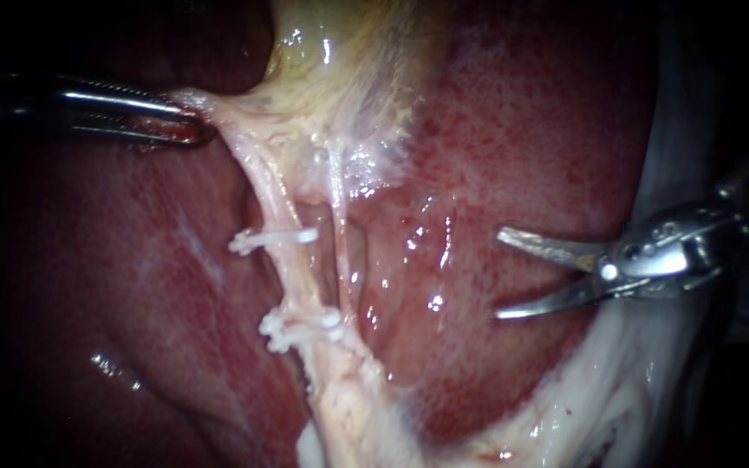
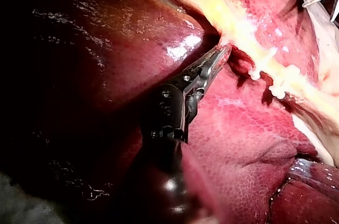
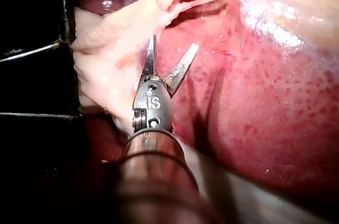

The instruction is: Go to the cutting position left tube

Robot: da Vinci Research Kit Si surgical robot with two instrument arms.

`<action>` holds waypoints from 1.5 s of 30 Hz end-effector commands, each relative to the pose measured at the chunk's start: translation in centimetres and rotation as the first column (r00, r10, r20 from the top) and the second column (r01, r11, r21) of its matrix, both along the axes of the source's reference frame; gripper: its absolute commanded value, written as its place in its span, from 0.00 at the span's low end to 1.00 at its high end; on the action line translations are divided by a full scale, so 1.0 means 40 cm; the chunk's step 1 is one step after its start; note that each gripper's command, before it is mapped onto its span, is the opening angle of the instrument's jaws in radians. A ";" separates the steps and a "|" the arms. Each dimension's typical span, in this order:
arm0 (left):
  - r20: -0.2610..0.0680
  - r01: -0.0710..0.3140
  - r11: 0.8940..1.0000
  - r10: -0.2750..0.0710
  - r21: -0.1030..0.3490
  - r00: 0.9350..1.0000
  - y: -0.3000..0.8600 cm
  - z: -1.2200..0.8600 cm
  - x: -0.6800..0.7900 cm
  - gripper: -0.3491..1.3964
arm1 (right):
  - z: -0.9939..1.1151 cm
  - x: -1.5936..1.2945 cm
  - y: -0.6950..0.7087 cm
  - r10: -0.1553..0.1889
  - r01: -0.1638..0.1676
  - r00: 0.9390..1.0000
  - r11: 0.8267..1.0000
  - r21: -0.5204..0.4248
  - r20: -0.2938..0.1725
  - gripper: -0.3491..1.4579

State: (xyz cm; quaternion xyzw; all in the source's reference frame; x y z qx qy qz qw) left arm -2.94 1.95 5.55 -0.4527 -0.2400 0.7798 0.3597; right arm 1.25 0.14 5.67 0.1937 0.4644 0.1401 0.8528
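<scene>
pale pink left tube [image 1: 292,279] is stretching below yellowish gallbladder [image 1: 340,52], wearing three white clips [image 1: 275,239]; slender metal left instrument [image 1: 185,121] is clamping pale tissue [image 1: 218,111] at its top, apparently tensioning it for cut; curved-bladed right instrument [image 1: 500,273] is hovering spread, empty, well apart.

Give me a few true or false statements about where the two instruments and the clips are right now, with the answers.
1. The right instrument is open. True.
2. The right instrument already straddles the left tube. False: it hangs over the liver, apart from both tubes.
3. White clips sit on the left tube, with a bare stretch between the upper one and the lower ones. True.
4. The left instrument is open and holds nothing. False: it is shut on pale tissue above the tubes.
</scene>
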 end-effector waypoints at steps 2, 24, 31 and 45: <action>0.000 0.000 1.000 0.000 0.000 1.000 0.0000 0.0000 0.0001 0.00 | -0.0001 0.0033 0.0002 -0.008 0.009 1.000 0.999 0.036 -0.006 0.99; -0.001 0.001 1.000 -0.001 0.000 1.000 0.0001 0.0001 -0.0003 0.00 | 0.0104 0.0298 0.0004 -0.148 0.168 0.985 0.946 0.276 -0.093 0.99; -0.001 0.001 1.000 -0.001 0.000 1.000 0.0000 0.0001 -0.0002 0.00 | 0.0160 0.0303 0.0001 -0.174 0.195 0.980 0.923 0.332 -0.091 0.99; -0.001 0.001 1.000 -0.001 0.000 1.000 -0.0001 0.0001 -0.0002 0.00 | 0.0252 0.0299 -0.0032 -0.248 0.270 0.963 0.889 0.370 -0.107 0.99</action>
